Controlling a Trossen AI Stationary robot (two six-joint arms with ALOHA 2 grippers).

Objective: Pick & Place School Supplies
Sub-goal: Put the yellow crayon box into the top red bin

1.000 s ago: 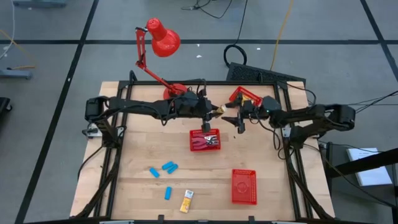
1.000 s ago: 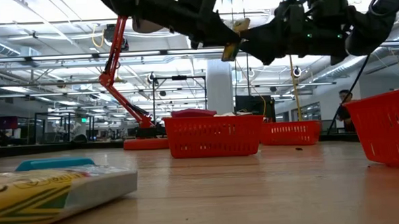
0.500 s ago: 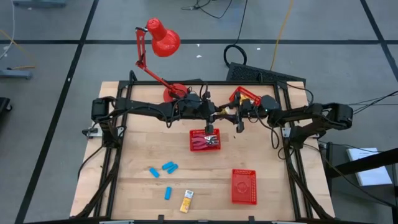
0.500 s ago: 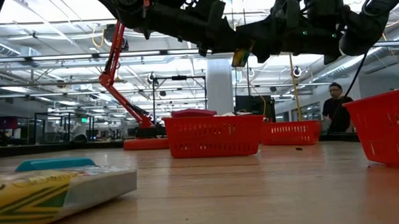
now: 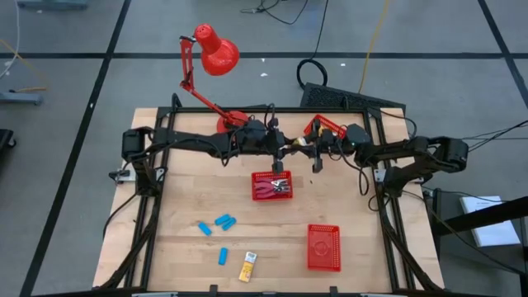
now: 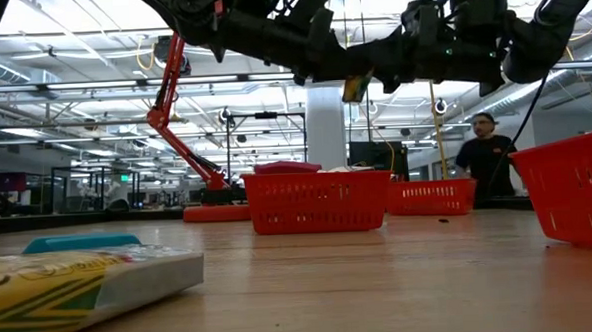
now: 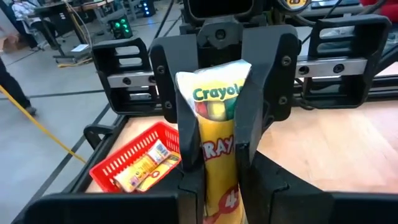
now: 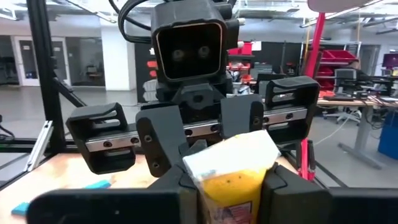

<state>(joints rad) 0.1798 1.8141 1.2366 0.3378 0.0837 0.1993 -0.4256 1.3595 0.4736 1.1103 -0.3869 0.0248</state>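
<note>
An open workshop with a grey floor surrounds the wooden tabletop (image 5: 190, 206), and a person stands in the room beyond it. The landmark is the centre basket (image 5: 273, 186), which holds red-handled tools.

Just behind that basket and raised clear of the surface, the left gripper (image 5: 289, 149) and the right gripper (image 5: 311, 152) meet nose to nose over a single crayon packet (image 7: 214, 134). The left jaws are closed narrow on one end of the packet; the right jaws are closed narrow on the opposite end (image 8: 233, 165). Judgement: this is a mid-air handover, held high so the packet clears the basket rims, and both grips overlap so it cannot drop.

The back basket (image 5: 323, 128), beyond the centre basket on the right arm's side, already contains similar packets, the probable destination. Four blue blocks (image 5: 223, 221) and another packet (image 5: 247, 266) lie well in front of the centre basket, unsorted. A third basket (image 5: 323, 246) sits in front and to the right.
</note>
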